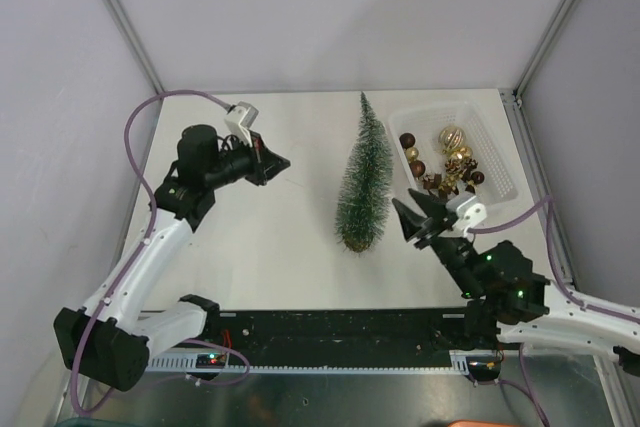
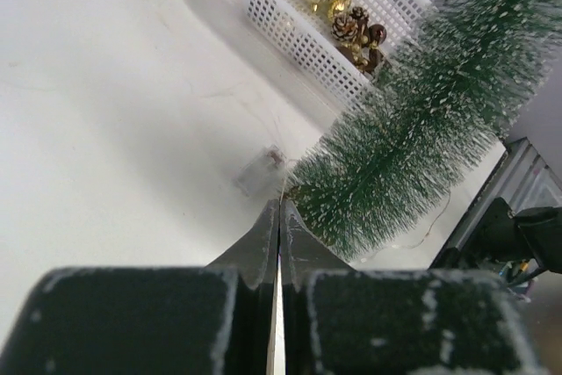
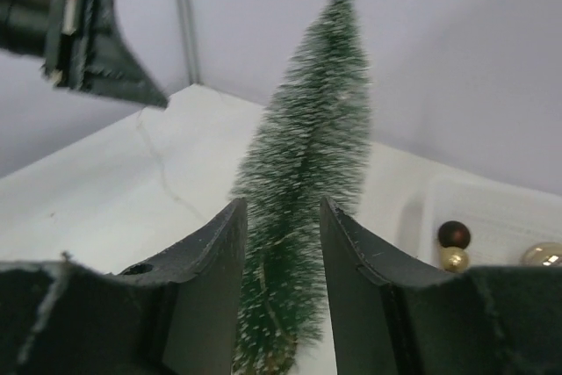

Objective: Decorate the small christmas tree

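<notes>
The small christmas tree (image 1: 362,182) stands upright on its brown base mid-table; it also shows in the left wrist view (image 2: 421,129) and the right wrist view (image 3: 307,155). My left gripper (image 1: 283,162) hovers left of the tree, its jaws pressed together (image 2: 280,202) on a thin wire of a light string (image 3: 154,151). The wire runs down to a small clear box (image 2: 261,170) on the table by the tree's base. My right gripper (image 1: 408,207) is open and empty just right of the tree's lower part. In its wrist view the tree shows between its fingers (image 3: 283,208), without touching.
A white plastic basket (image 1: 497,162) with brown and gold baubles (image 1: 452,139) and pine cones stands at the back right, right of the tree. Grey walls enclose the table on three sides. A black rail runs along the near edge (image 1: 330,332).
</notes>
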Tool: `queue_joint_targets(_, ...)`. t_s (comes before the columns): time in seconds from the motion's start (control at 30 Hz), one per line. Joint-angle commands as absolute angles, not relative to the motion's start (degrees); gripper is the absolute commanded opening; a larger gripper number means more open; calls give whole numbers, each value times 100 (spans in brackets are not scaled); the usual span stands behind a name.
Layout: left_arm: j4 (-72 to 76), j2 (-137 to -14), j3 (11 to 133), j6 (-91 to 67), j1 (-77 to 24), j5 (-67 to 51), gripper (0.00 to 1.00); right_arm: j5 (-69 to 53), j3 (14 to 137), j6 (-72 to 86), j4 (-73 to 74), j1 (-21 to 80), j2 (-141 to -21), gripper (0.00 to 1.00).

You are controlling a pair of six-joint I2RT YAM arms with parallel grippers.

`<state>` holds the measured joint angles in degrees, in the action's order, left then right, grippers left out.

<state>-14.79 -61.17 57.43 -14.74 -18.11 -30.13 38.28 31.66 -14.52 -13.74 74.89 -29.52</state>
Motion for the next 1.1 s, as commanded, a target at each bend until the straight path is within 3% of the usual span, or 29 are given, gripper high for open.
queue_joint_targets(0.0, -1134, -5835, 5417, -2062, -1736, -3117, 0, 3730, 3155, -1299, -1289, 6975, -2747, 44)
queue_joint_targets(0.3, -1037, -5695, 5264, -2045, -1723, -2900, 0, 3693, 3075, -1033, -1859, 6269, -3013, 45)
queue_joint_targets(0.47, -690, -6383, 5797, -1783, -1729, -2958, 0, 4195, 3051, -814, -2335, 5719, -3353, 46)
queue_joint_targets(0.63, -335, -7165, 6367, -1320, -1881, -3035, 0, 4097, 3066, 146, -2262, 4482, -3590, 47)
queue_joint_targets(0.83, -217, -7958, 6948, -631, -2310, -3224, 1, 2162, 3192, 2128, -1917, 2391, -4142, 49)
queue_joint_targets(1.07, -215, -8870, 7834, -296, -2731, -3549, 2, -801, 3696, 3906, -2461, 654, -5898, 59)
